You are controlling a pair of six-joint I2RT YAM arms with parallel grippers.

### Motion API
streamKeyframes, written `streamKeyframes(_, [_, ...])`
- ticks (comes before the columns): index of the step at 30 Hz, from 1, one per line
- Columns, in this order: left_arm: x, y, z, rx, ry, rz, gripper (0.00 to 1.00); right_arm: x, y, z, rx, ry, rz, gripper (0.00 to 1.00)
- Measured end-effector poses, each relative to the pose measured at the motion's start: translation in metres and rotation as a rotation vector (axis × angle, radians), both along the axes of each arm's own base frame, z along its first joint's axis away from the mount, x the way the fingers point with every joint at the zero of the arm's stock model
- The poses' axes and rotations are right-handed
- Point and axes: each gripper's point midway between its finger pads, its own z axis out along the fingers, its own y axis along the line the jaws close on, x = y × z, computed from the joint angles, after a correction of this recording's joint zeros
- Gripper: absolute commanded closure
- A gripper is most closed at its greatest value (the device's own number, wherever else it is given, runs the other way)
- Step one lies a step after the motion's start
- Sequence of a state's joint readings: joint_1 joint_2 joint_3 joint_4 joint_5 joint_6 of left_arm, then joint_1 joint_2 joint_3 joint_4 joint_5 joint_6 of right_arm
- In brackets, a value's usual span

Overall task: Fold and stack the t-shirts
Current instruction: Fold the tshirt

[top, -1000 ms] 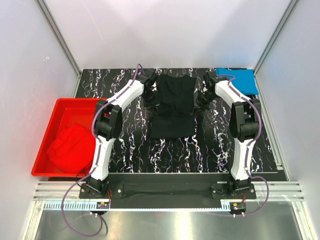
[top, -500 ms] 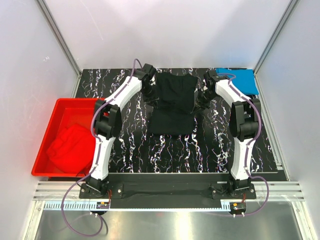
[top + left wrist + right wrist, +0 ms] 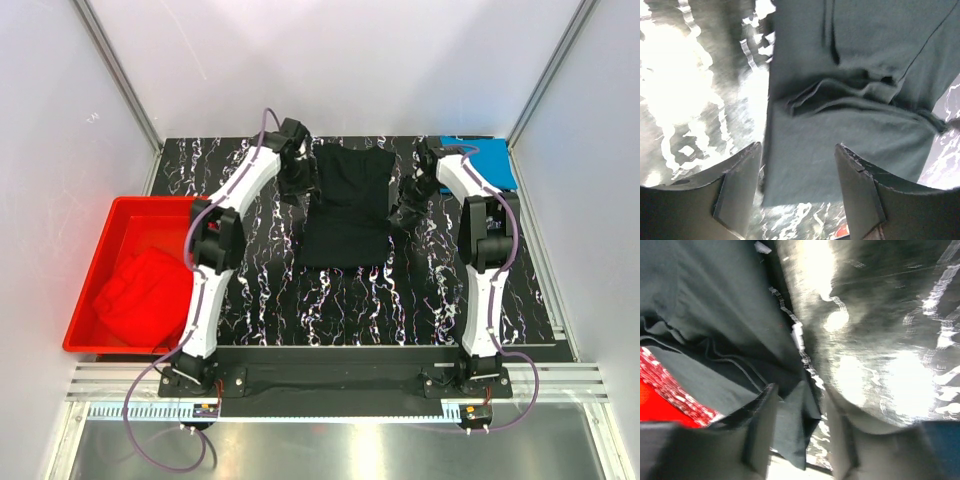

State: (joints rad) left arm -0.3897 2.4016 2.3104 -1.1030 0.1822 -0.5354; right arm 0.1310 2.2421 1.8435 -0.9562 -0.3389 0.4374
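A black t-shirt [image 3: 345, 205] lies spread on the marbled table [image 3: 260, 290], its sides folded in. My left gripper [image 3: 298, 183] hovers at its left edge, jaws open. In the left wrist view the gripper [image 3: 797, 172] straddles the shirt's edge [image 3: 850, 75] without pinching it. My right gripper [image 3: 408, 208] is at the shirt's right edge. In the right wrist view it [image 3: 802, 432] stands open, a loose corner of black cloth [image 3: 797, 435] between the fingers. A blue t-shirt [image 3: 482, 160] lies folded at the far right. A red t-shirt [image 3: 135, 290] sits crumpled in the tub.
A red plastic tub [image 3: 88, 290] stands off the table's left side. White walls and metal posts close in the back and both sides. The arm bases are bolted at the near edge.
Both grippers have opened and let go of the black shirt. The lifted cloth has dropped flat, and the shirt lies about as wide as before with its sides folded in.
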Motion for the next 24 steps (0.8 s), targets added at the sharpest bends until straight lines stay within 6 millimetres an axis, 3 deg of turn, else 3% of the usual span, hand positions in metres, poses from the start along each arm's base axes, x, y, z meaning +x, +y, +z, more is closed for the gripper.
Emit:
streamKeyframes(2, [-0.008, 0.01, 0.011, 0.014, -0.021, -0.006, 0.4, 0.002, -0.008, 0.002, -0.028, -0.01, 0.009, 0.37])
streamKeyframes(3, [-0.019, 0.015, 0.017, 0.02, -0.017, -0.01, 0.49, 0.003, -0.013, 0.004, -0.045, -0.019, 0.016, 0.38])
streamKeyframes(5, [-0.037, 0.024, 0.027, 0.018, -0.026, -0.024, 0.53, 0.001, -0.017, 0.006, -0.064, -0.027, 0.031, 0.4])
streamKeyframes(8, [-0.069, 0.03, 0.042, 0.004, -0.038, -0.055, 0.63, -0.009, -0.015, 0.02, -0.046, -0.051, 0.066, 0.52])
streamKeyframes(11, [-0.087, 0.017, 0.045, -0.034, -0.049, -0.099, 0.73, -0.031, -0.003, 0.04, 0.019, -0.062, 0.095, 0.62])
streamKeyframes(14, [-0.095, -0.007, 0.033, -0.088, -0.027, -0.14, 0.79, -0.051, 0.022, 0.058, 0.101, -0.086, 0.142, 0.74])
streamKeyframes(17, [-0.097, -0.024, 0.009, -0.116, 0.027, -0.155, 0.79, -0.067, 0.05, 0.062, 0.175, -0.078, 0.195, 0.81])
streamKeyframes(21, [-0.097, -0.026, -0.022, -0.103, 0.098, -0.132, 0.8, -0.084, 0.081, 0.052, 0.253, -0.045, 0.263, 0.84])
streamKeyframes(24, [-0.097, -0.02, -0.039, -0.082, 0.137, -0.102, 0.8, -0.087, 0.086, 0.037, 0.273, -0.022, 0.271, 0.85])
